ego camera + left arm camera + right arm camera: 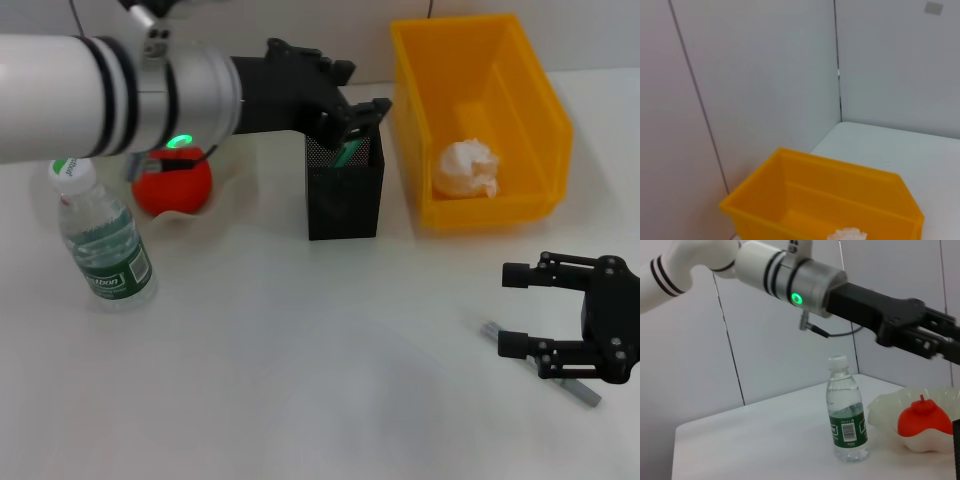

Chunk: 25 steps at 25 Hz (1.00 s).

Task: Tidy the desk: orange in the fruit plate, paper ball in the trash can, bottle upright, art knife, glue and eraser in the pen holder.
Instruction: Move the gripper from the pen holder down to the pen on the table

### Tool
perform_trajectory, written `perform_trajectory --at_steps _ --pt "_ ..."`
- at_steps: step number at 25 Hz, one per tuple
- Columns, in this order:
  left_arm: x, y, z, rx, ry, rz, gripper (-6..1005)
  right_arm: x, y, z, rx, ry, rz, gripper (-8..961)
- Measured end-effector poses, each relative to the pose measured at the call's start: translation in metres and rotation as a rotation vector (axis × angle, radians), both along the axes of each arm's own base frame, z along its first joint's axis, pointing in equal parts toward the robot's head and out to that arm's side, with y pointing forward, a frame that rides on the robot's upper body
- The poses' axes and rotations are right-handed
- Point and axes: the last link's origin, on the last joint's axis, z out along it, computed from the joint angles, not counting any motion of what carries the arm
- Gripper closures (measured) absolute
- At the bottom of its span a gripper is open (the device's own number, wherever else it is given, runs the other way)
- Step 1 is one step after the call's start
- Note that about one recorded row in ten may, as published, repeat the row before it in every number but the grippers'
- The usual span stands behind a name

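On the white desk (300,400) by pale grey walls (765,75), I see the bottle (103,240) upright at left, the orange (172,183) in its fruit plate (890,410), the paper ball (468,168) in the yellow trash can (545,100). My left gripper (352,128) sits over the pen holder (343,205), jaws part open above something green. My right gripper (515,310), jaws wide apart, hovers over the grey art knife (585,390) at near right.

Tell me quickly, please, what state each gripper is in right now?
Left gripper: well over the pen holder, part open above a green item.
Right gripper: open, holding nothing, above the grey art knife.
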Motion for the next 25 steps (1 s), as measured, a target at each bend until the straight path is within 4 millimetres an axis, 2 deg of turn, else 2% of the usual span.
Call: perform_trajectory --at_steps 8,10,11,18,25 --pt "-0.026 -0.017 0.033 0.019 -0.004 0.054 453 0.0 0.0 0.0 0.0 0.0 -0.002 189" --pt "-0.028 -0.019 0.034 0.015 0.0 0.057 447 0.0 0.0 0.0 0.0 -0.001 -0.003 189" --pt "-0.037 -0.025 0.039 0.004 0.019 0.062 444 0.001 0.0 0.0 0.0 -0.002 -0.004 189" --pt "-0.055 -0.036 0.042 -0.043 0.065 0.069 424 0.001 0.002 0.001 0.001 -0.006 -0.012 190" --pt "-0.062 -0.041 0.043 -0.077 0.085 0.074 403 0.001 0.002 0.001 0.0 -0.008 -0.013 190"
